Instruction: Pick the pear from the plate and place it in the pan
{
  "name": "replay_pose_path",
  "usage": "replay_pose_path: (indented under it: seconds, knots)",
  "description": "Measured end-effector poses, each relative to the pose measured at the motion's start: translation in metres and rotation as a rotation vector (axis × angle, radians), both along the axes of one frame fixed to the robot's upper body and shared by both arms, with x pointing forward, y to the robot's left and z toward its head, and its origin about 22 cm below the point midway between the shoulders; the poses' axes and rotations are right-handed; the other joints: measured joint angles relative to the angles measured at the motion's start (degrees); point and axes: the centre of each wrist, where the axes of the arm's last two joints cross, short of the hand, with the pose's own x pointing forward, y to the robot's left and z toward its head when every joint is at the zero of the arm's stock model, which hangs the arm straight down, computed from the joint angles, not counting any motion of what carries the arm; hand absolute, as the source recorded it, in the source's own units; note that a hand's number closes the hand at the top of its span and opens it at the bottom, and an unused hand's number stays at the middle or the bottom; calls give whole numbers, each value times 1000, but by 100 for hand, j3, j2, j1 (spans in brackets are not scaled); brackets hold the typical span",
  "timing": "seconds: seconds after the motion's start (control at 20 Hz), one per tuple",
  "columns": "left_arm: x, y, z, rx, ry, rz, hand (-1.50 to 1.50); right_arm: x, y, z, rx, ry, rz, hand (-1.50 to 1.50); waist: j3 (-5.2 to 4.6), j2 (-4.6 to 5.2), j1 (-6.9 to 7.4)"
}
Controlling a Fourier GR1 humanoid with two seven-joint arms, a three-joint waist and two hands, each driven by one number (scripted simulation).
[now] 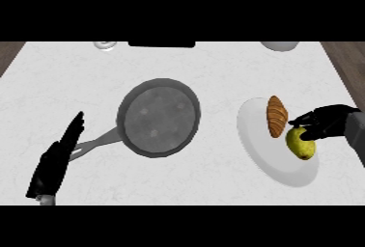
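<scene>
A yellow-green pear (301, 144) lies on the white plate (265, 154) at the right, beside a brown croissant (276, 116). My right hand (329, 120) comes in from the right edge, its fingers curled over the pear's top end and touching it. The grey pan (158, 117) sits in the middle of the counter with nothing in it, its handle (96, 142) pointing to the lower left. My left hand (55, 161) rests open at the lower left, fingers straight, close to the handle's end.
Along the counter's far edge are a black object (161, 44), a small metallic piece (104, 45) and a white dish (279, 45). Wooden floor shows past the counter's left and right edges.
</scene>
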Motion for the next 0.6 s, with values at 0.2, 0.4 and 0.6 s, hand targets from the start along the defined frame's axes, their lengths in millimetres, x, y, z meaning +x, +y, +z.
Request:
replay_pose_path:
  seconds: [0.2, 0.4, 0.6]
  knots:
    - [-5, 4, -1, 6, 12, 22, 0, 7, 19, -1, -145, -27, -51, 150, -21, -103, -104]
    - [-8, 9, -5, 15, 42, 49, 0, 15, 31, 9, -428, -58, -122, 150, -15, -258, -256]
    - [-11, 13, -9, 27, 67, 69, 0, 28, 46, 28, -723, -141, -166, 150, -21, -390, -380]
